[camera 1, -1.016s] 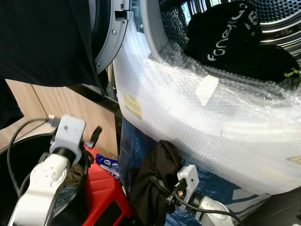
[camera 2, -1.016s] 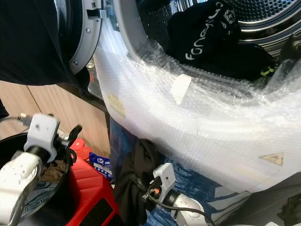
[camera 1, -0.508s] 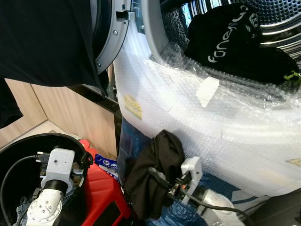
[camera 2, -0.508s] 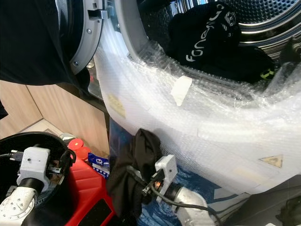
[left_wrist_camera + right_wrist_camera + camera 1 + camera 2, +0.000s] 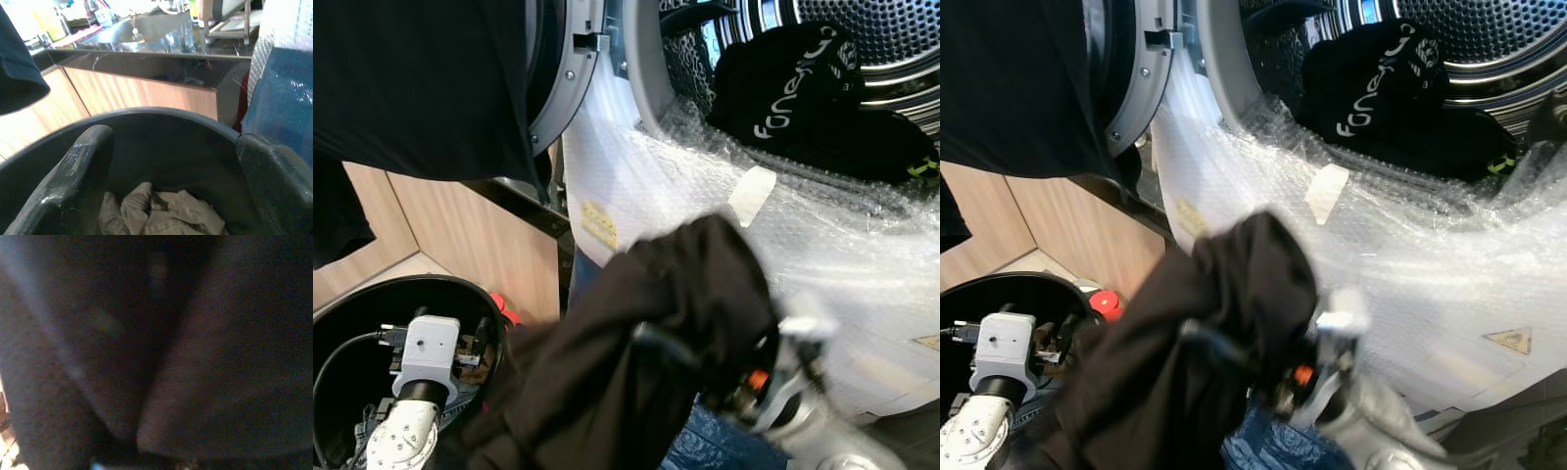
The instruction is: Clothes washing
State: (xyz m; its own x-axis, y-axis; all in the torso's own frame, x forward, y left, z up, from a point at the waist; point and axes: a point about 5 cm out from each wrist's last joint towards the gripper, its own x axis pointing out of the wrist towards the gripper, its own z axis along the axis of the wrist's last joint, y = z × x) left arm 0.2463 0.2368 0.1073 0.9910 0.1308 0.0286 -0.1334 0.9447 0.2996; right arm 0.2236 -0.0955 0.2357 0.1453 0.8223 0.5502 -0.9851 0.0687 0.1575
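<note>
Writing: white letters "Fanes…" on the black garment (image 5: 798,93) in the washer drum (image 5: 871,39).
Black bin (image 5: 352,323): holds beige cloth (image 5: 161,210); left gripper (image 5: 171,191) spread wide above it.
Right gripper (image 5: 656,343): clenched on the dark garment (image 5: 636,333), near the drum opening.

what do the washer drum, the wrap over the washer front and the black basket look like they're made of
Washer drum: looks like polished metal, bright, reflective, dotted with small holes.
Wrap: clear plastic bubble wrap, by its glossy cell texture and taped seams.
Black basket: probably smooth moulded plastic with a dull sheen, though the look leaves it open.
</note>
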